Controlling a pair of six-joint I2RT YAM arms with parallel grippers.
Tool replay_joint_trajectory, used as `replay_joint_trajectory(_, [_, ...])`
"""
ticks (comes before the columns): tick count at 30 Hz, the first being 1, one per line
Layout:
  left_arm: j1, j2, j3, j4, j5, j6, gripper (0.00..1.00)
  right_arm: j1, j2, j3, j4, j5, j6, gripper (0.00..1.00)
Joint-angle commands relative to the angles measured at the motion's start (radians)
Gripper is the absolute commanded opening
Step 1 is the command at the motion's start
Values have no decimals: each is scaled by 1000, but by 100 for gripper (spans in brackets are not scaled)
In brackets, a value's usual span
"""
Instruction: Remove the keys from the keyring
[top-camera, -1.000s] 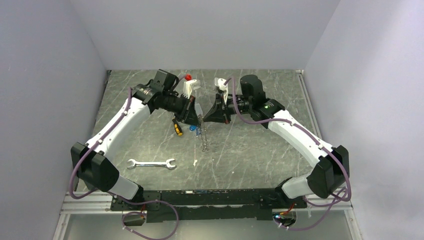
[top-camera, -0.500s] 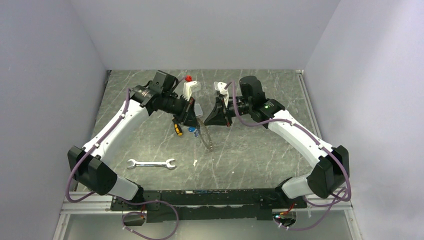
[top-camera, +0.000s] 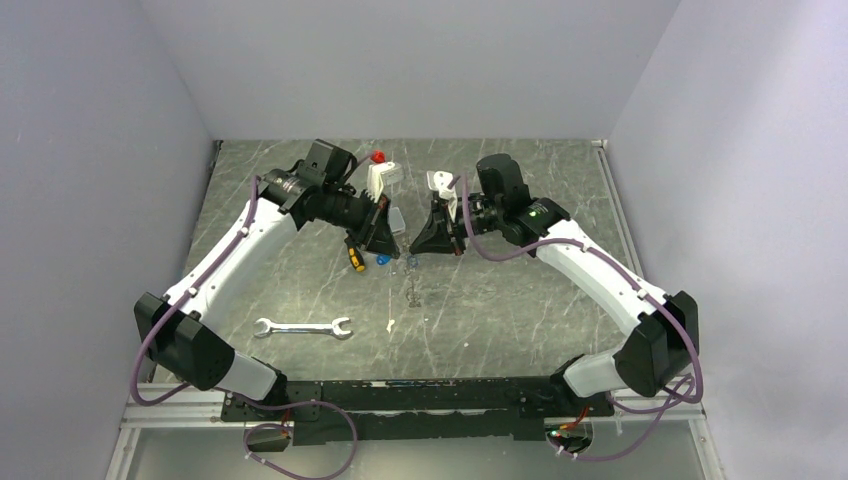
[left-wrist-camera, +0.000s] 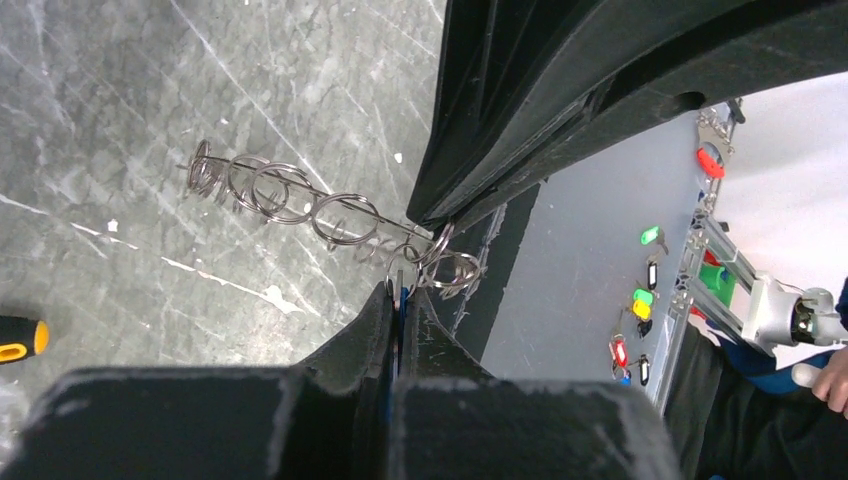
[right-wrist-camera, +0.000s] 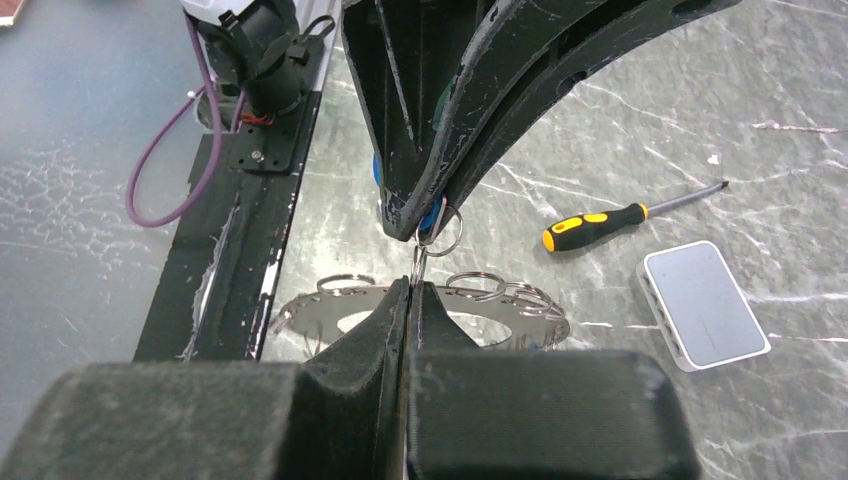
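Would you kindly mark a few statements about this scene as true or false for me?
1. The left gripper and the right gripper are both shut. True.
2. The wrench is held in the left gripper. False: it lies free on the table.
3. The keyring lies flat on the table. False: it hangs from the two grippers.
4. The screwdriver lies on the table, held by neither gripper. True.

Grey keyring (right-wrist-camera: 300, 308) aloft (loop-fringed), blue key (top-camera: 383, 258) seemingly loose nearby
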Motion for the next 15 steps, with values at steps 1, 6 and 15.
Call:
replay_joint_trajectory(1, [20,-21,52,16,58,17,0,2,-17,37,-106,-20,-56,0])
replay_joint_trajectory(6, [19,-12,55,10,94,25,0,13,-8,52,-123,16,-73,0])
replay_joint_trajectory(15, [-12,-7,79,-33,161,79,0,23,16,70,-129,52,-110,0])
